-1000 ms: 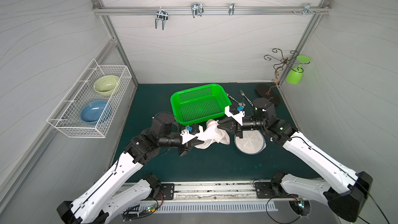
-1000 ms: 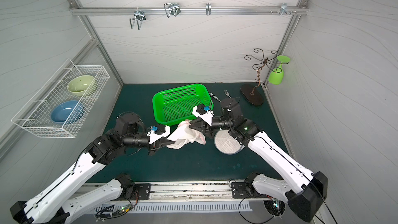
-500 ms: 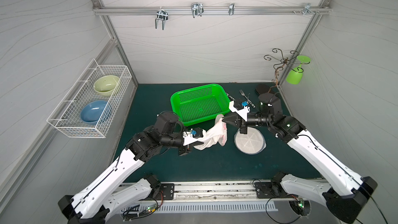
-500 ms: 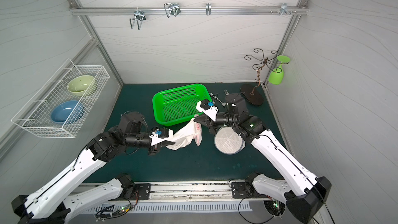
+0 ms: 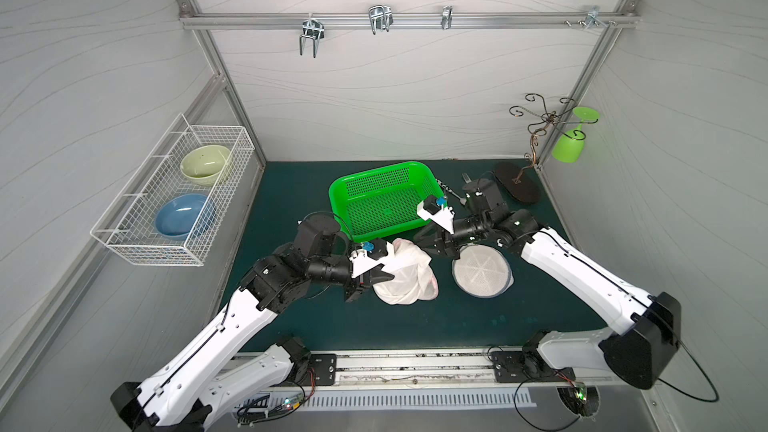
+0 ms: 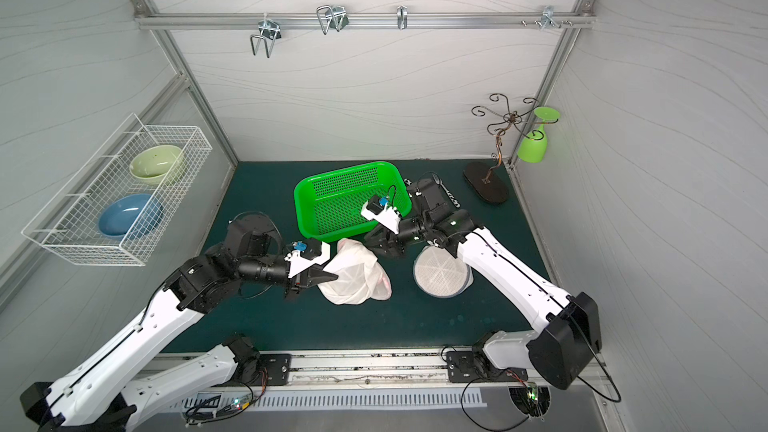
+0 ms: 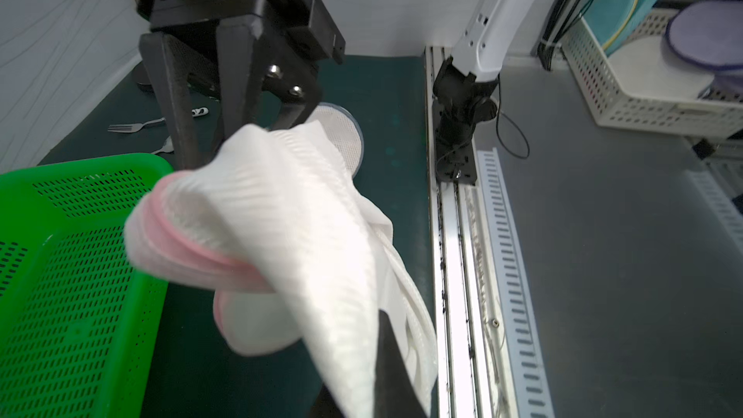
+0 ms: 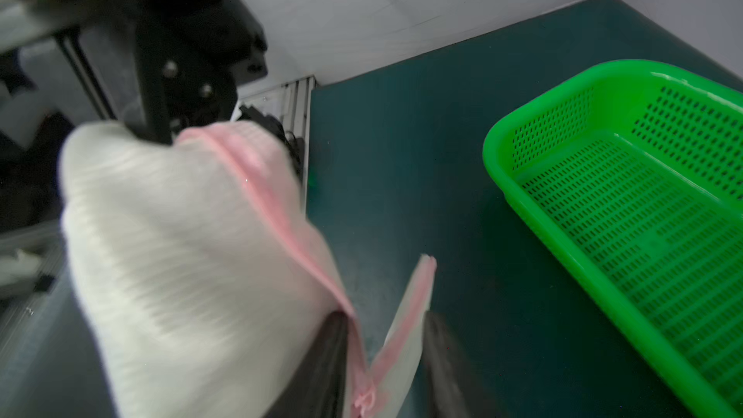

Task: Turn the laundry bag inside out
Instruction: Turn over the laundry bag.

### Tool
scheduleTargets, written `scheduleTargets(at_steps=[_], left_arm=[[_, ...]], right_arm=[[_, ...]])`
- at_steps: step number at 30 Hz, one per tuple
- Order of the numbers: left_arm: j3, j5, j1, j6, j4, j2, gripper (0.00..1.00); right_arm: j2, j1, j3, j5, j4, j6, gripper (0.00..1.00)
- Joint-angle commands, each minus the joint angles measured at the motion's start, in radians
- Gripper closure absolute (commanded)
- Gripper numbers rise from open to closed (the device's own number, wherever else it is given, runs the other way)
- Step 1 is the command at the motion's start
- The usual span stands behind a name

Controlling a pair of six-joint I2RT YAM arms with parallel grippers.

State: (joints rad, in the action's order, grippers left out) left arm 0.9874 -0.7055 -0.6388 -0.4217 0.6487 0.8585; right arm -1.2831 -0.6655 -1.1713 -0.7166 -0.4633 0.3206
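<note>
The laundry bag (image 5: 405, 278) (image 6: 353, 274) is white mesh with a pink hem, bunched on the green mat in front of the basket. My left gripper (image 5: 384, 274) (image 6: 328, 276) is shut on its near-left side; in the left wrist view the cloth (image 7: 281, 215) drapes over my left gripper (image 7: 362, 396) and hides most of the fingers. My right gripper (image 5: 430, 243) (image 6: 380, 243) stands at the bag's far right. In the right wrist view my right gripper (image 8: 382, 367) is open, and the pink hem (image 8: 406, 315) hangs loose between the jaws.
A green perforated basket (image 5: 332, 197) stands just behind the bag. A round white mesh disc (image 5: 480, 270) lies to its right under the right arm. A fork (image 7: 124, 127) lies to the right of the basket. A wire stand (image 5: 536, 135) with a green glass is at back right. A wall rack (image 5: 124, 234) holds bowls.
My right gripper has opened and let go of the bag's hem. The bag, stretched between both grippers before, has slumped down beside the left gripper.
</note>
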Motion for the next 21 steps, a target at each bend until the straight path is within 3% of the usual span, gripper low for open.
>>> scheduleTargets(at_steps=[1, 4, 6, 8, 12, 15, 21], left_arm=[[-0.025, -0.027, 0.023, 0.217, -0.26, -0.013, 1.0], [-0.071, 0.012, 0.049, 0.342, -0.349, -0.018, 1.0], [-0.096, 0.075, 0.066, 0.438, -0.399, -0.011, 1.0], [-0.109, 0.163, 0.072, 0.545, -0.43, 0.002, 1.0], [-0.134, 0.248, 0.073, 0.733, -0.523, 0.021, 1.0], [-0.139, 0.296, 0.074, 0.895, -0.59, 0.041, 1.0], [-0.068, 0.395, 0.074, 1.19, -0.54, 0.1, 1.0]], right_arm=[[0.11, 0.054, 0.031, 0.086, 0.067, -0.13, 0.52], [0.194, 0.163, 0.038, 0.214, 0.062, -0.237, 0.44], [0.238, 0.202, 0.035, 0.356, 0.022, -0.248, 0.37], [0.278, 0.219, 0.039, 0.439, -0.013, -0.223, 0.36], [0.356, 0.209, 0.088, 0.231, -0.004, -0.125, 0.38], [0.405, 0.116, 0.156, 0.147, 0.065, -0.08, 0.37], [0.365, -0.125, 0.209, 0.321, 0.172, -0.006, 0.34]])
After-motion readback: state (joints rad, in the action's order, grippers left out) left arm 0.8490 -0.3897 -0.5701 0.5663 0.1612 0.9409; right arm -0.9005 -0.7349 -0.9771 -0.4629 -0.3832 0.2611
